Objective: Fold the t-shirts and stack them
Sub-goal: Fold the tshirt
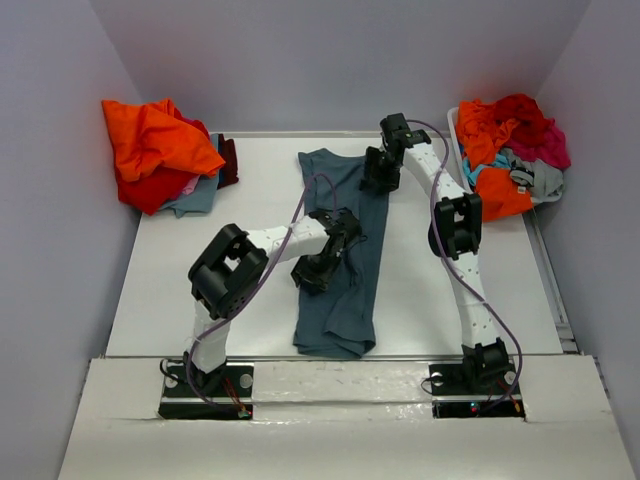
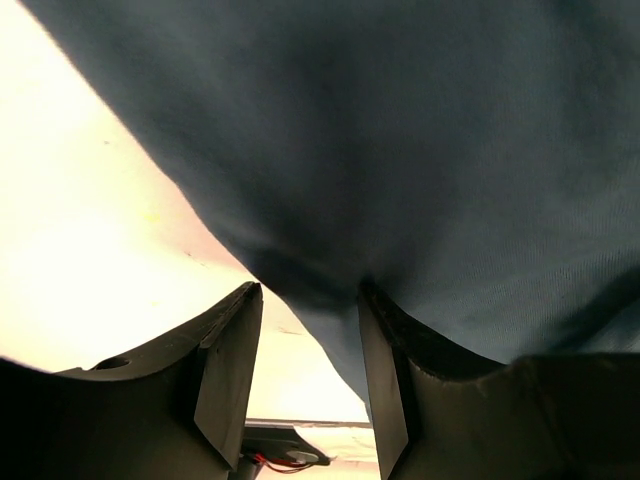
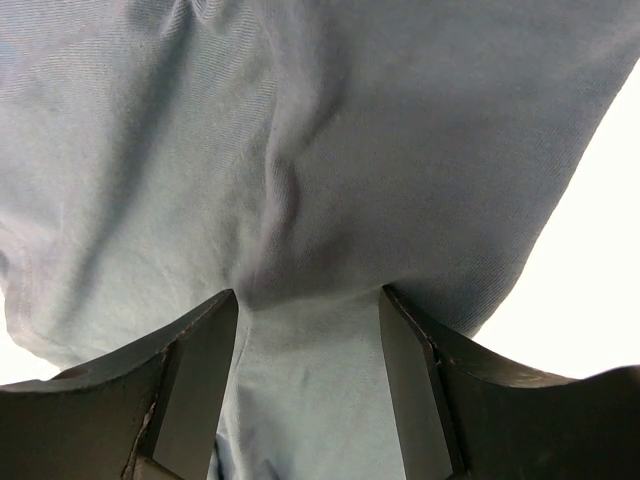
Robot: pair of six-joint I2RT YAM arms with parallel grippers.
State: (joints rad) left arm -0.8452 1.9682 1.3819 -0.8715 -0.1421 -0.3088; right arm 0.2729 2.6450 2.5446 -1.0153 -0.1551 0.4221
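A dark slate-blue t-shirt (image 1: 345, 300) lies as a long narrow strip down the middle of the white table (image 1: 190, 270). My left gripper (image 1: 318, 268) is pressed down on its left edge near the middle. In the left wrist view the jaws of the left gripper (image 2: 308, 292) stand apart, with the edge of the shirt (image 2: 400, 150) running between them. My right gripper (image 1: 380, 172) rests on the strip's far right part. The right gripper (image 3: 307, 295) is open in the right wrist view, and wrinkled cloth of the shirt (image 3: 300, 130) bulges between its fingers.
A heap of orange, red and grey t-shirts (image 1: 150, 150) sits at the table's far left corner. More orange, red, magenta and grey shirts (image 1: 510, 150) fill a white bin (image 1: 455, 125) at the far right. Walls close in on three sides.
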